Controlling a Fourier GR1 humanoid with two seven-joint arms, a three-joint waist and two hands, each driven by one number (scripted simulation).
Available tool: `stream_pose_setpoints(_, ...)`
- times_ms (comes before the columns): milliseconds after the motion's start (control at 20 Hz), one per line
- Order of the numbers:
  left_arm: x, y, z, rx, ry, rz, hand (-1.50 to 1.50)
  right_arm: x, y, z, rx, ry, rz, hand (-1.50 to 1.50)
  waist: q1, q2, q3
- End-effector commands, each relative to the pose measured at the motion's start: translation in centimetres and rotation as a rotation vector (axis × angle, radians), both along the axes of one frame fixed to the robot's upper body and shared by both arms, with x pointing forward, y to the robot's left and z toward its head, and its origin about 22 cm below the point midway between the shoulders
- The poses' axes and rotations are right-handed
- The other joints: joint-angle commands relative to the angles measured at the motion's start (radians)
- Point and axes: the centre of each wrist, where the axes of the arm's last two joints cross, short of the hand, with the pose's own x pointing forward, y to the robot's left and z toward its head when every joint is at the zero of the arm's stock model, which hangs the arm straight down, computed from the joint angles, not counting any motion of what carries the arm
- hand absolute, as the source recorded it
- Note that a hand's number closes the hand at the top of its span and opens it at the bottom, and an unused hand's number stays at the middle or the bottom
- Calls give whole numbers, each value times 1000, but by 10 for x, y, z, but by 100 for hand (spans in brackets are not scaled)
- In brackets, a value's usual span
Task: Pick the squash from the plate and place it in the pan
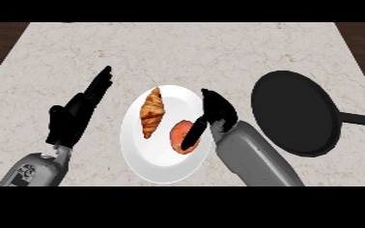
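A white plate [165, 166] lies in the middle of the counter. On its right half sits the squash [176, 134], a rounded orange-red piece. My right hand [219, 112] is at the plate's right rim, fingers pointing away from me, and its thumb [192, 135] stretches down across the squash's right side, hiding part of it. The fingers are not curled round the squash. To the right lies the black pan [294, 113], with nothing in it and its handle [349, 117] pointing right. My left hand [75, 113] rests open left of the plate, fingers straight.
A golden-brown croissant [151, 112] lies on the plate's left half, close beside the squash. The counter top is pale marble, with dark wood showing at the far corners.
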Motion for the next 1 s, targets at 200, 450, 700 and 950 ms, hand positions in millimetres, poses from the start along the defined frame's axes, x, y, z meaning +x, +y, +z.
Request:
stream_pose_setpoints(200,-2,15,3,16,0,18,0,21,29,15,-194,252,-16,-150,-5,-4,1)
stream_pose_setpoints(450,0,13,3,7,5,25,0,19,37,3,-261,276,13,-150,-16,-8,0)
stream_pose_setpoints(700,2,-2,13,-16,-4,13,0,25,40,-6,-275,304,-22,-150,-1,-3,2)
stream_pose_setpoints(950,6,12,-6,3,21,35,0,6,46,-18,-299,286,6,-150,-24,-5,1)
